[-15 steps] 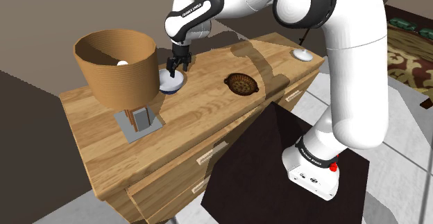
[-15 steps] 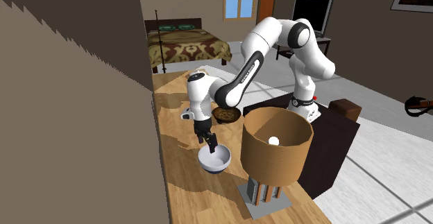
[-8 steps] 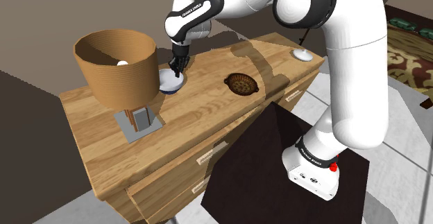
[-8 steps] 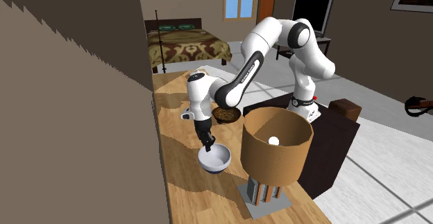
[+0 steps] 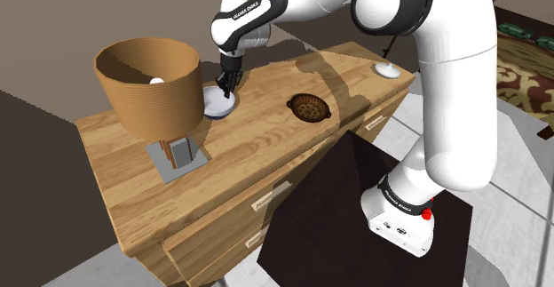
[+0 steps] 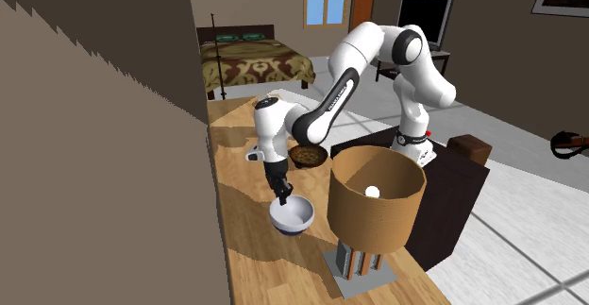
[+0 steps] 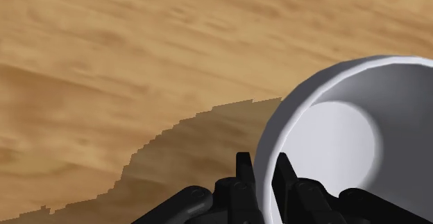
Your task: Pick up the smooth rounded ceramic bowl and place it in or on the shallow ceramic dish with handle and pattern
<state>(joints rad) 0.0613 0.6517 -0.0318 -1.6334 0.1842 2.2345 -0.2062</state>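
The white Franka arm reaches across the long wooden dresser top to the smooth white rounded bowl. The bowl lies low on the wood, just beside the big brown drum-shaped lampshade, and the brown patterned shallow dish sits apart from it toward the shoulder view's right. The black two-finger gripper pinches the bowl's rim, one finger outside the wall and one inside. So the grasp looks made.

The bowl seems tipped a little in the shoulder view. Whether its foot has cleared the wood cannot be told, so the lift is judged barely begun at most. Left to do are raising the bowl, carrying it over to the dish, lowering it in or onto the dish, and letting go. The dish holds nothing yet.

By count there is one arm, one dresser, and one lampshade with one pale bulb inside, standing on one grey base. There is one bowl and one dish. One small white object, too small to name, stands at the dresser's far corner.
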